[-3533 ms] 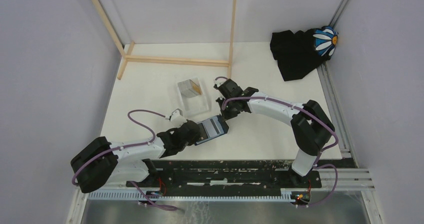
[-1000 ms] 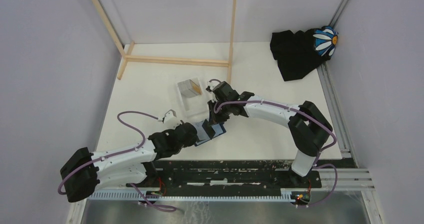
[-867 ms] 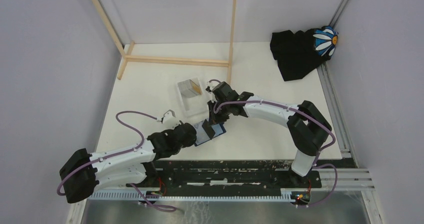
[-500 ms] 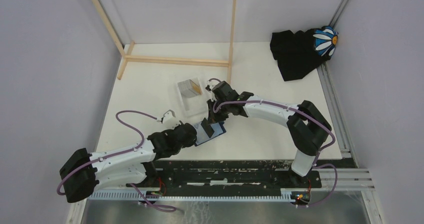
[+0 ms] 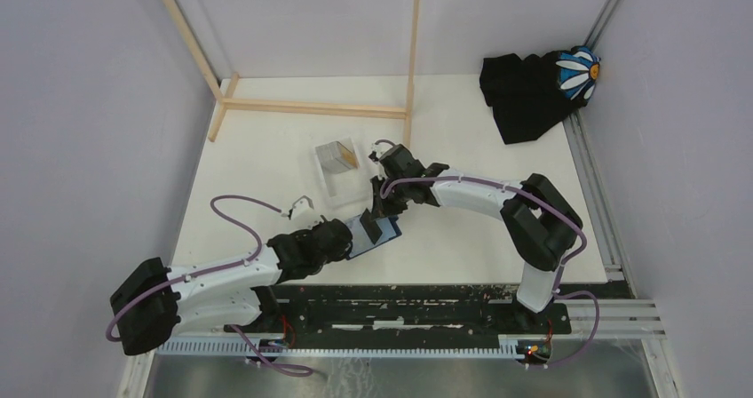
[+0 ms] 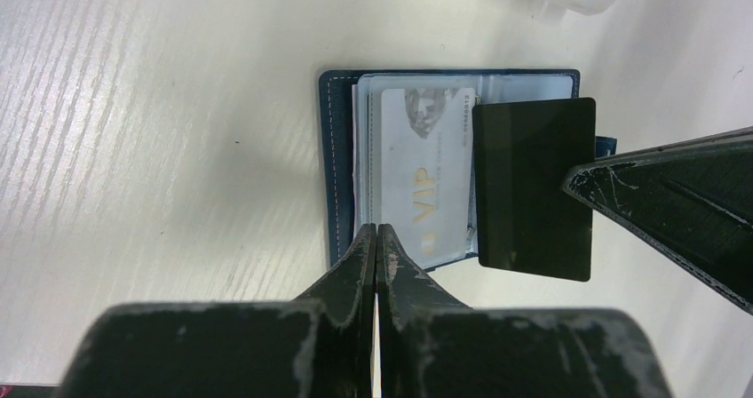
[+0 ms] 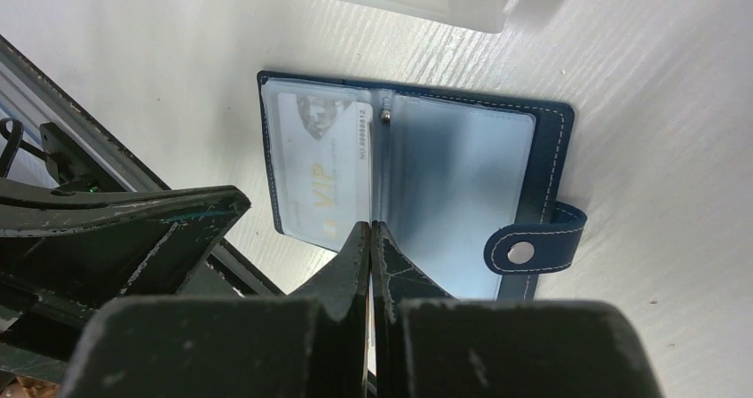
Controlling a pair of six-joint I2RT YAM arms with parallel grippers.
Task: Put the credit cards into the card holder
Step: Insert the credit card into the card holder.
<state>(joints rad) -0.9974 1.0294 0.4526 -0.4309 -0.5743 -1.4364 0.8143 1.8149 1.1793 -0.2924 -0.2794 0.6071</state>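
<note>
Lying open on the white surface (image 5: 462, 238), just this side of the clear box (image 5: 344, 183), is the navy card holder (image 7: 462, 180). It's pockets up, w/ its snap strap (image 7: 524, 249) poking out one side. One pale VIP card (image 6: 424, 167) sits in a clear pocket on the half nearer the left arm.

Left pincer (image 6: 374, 238): fingers pressed together, tips over the holder's near edge. It looks clamped on that edge, tho the contact itself is hard to make out.

Right pincer (image 7: 370, 236): squeezed together too, gripping a dark card (image 6: 533, 189) by one edge. The left wrist cam sees that card face-on, hanging over the holder's other half. The right wrist cam sees it edge-on, so it's basically invisible there. The fingertips sit over the centre fold, right beside the VIP card. Can't tell if the dark card touches a pocket.

Spare cards (image 5: 341, 156), silvery & orange-brown, lean at the far end of the box.
</note>
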